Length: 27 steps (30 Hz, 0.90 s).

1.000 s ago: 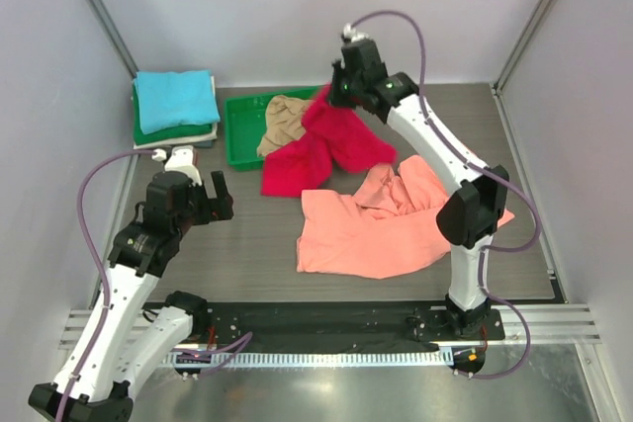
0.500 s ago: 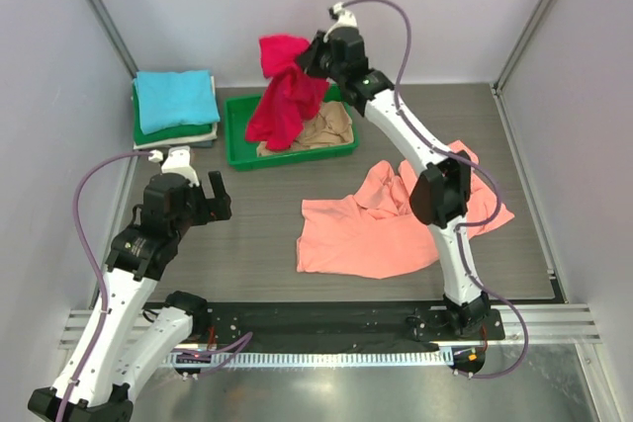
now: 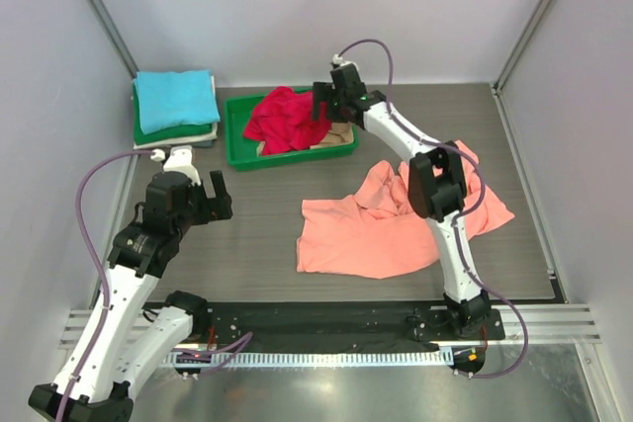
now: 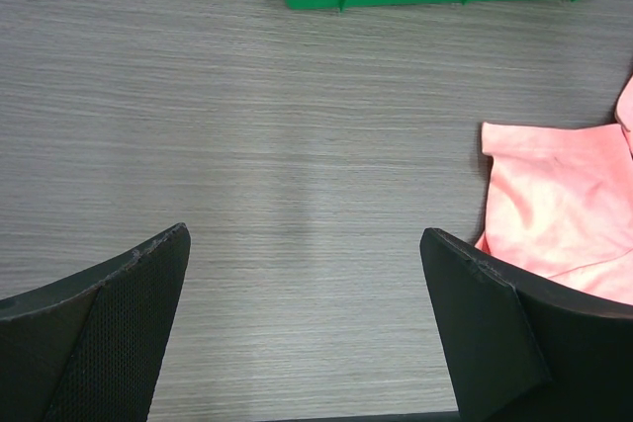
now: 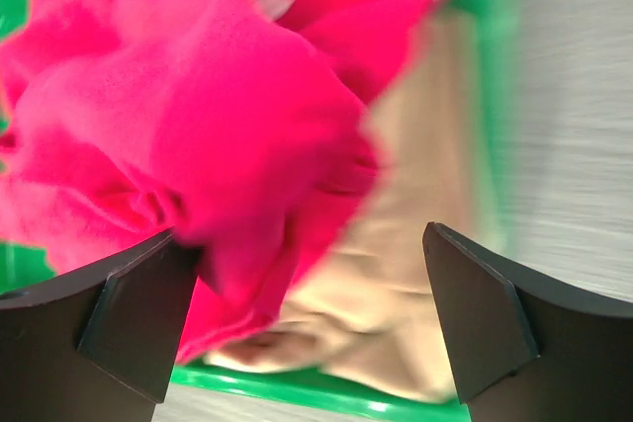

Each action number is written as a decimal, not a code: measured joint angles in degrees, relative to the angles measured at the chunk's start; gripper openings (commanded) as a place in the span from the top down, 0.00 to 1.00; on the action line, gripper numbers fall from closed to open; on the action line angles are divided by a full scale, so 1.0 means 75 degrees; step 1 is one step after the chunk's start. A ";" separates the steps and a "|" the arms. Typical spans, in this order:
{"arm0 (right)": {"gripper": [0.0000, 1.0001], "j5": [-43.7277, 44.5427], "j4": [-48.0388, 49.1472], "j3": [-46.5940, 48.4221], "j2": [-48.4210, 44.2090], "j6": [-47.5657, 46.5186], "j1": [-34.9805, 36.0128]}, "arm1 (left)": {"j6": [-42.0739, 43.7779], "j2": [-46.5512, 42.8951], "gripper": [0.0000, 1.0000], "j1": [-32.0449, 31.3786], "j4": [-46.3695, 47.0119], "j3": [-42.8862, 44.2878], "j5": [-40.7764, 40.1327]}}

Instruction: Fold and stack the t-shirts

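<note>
The right gripper [image 3: 326, 106] hangs over the right part of the green tray [image 3: 231, 130] at the far middle of the bench [image 3: 257, 224]. Its jaws stand wide apart and clamp nothing. In the right wrist view the right gripper [image 5: 304, 234] looks down on the red t-shirt [image 5: 198, 116], which is bunched in a heap. Whether one fingertip brushes the cloth cannot be told from that blurred picture.

The red t-shirt [image 3: 282, 118] lies inside the tray, filling its left and middle. It rests partly on the beige t-shirt [image 3: 336, 133], which shows at the tray's near right corner.

The salmon-orange t-shirt [image 3: 366, 229] lies rumpled and unfolded on the bench, right of centre and nearer than the tray, partly under the right arm.

At the far left stands a folded pile, just beside the tray's left wall. The turquoise t-shirt [image 3: 176, 98] is on top, the green t-shirt [image 3: 148, 132] beneath it, and the white t-shirt [image 3: 173, 142] at the bottom.

The left gripper [image 3: 203, 180] hovers over bare bench at the left, nearer than the pile. In the left wrist view the left gripper [image 4: 304, 234] has its jaws apart with only the bench surface between them, and an edge of the salmon-orange t-shirt lies to its right.
</note>
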 measured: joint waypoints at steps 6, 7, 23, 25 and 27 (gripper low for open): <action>0.02 0.0726 0.0029 -0.0391 -0.0790 -0.0571 -0.0836 | 0.0003 0.0052 0.00 0.0000 -0.0003 0.0000 0.0000; 0.02 0.0880 0.0044 -0.0405 -0.0842 -0.0667 -0.0947 | 0.0000 0.0055 0.00 0.0000 -0.0006 0.0000 0.0000; 0.38 0.0277 0.0245 -0.0140 0.0708 -0.0912 -0.0874 | -0.0128 -0.0216 0.00 0.0000 -0.0245 0.0006 -0.0064; 0.61 0.0149 0.0265 -0.0114 0.0825 -0.0892 -0.0877 | -0.0149 -0.0254 0.00 0.0000 -0.0242 0.0000 -0.0058; 0.88 0.0038 0.0306 -0.0067 0.0836 -0.0877 -0.0866 | -0.0187 -0.0251 0.00 0.0000 -0.0242 -0.0009 -0.0058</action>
